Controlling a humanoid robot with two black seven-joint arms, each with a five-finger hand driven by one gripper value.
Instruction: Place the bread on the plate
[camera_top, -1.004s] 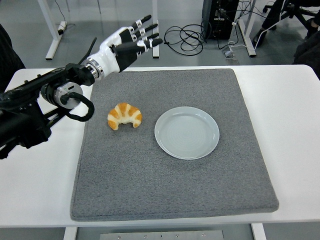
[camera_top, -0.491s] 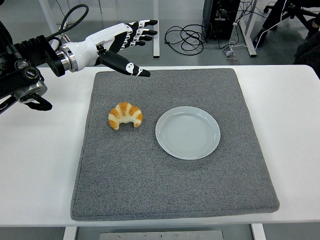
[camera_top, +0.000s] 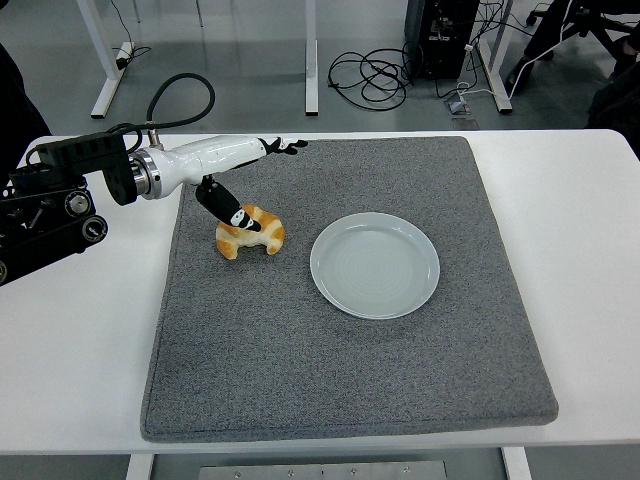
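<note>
We see the left hand (camera_top: 238, 172) low over the grey mat (camera_top: 340, 350) on the white counter (camera_top: 80, 350), fingers spread wide and holding nothing, its black thumb (camera_top: 232, 212) hovering above the croissant (camera_top: 250, 233). The croissant lies just under the hand, and the empty pale plate (camera_top: 374, 265) sits beside it, farther from the arm.

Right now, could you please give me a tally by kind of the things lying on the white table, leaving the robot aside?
Grey mat: 1
Plate, pale blue-grey, on the mat: 1
Bread, a croissant to the left of the plate: 1
Total: 3
</note>
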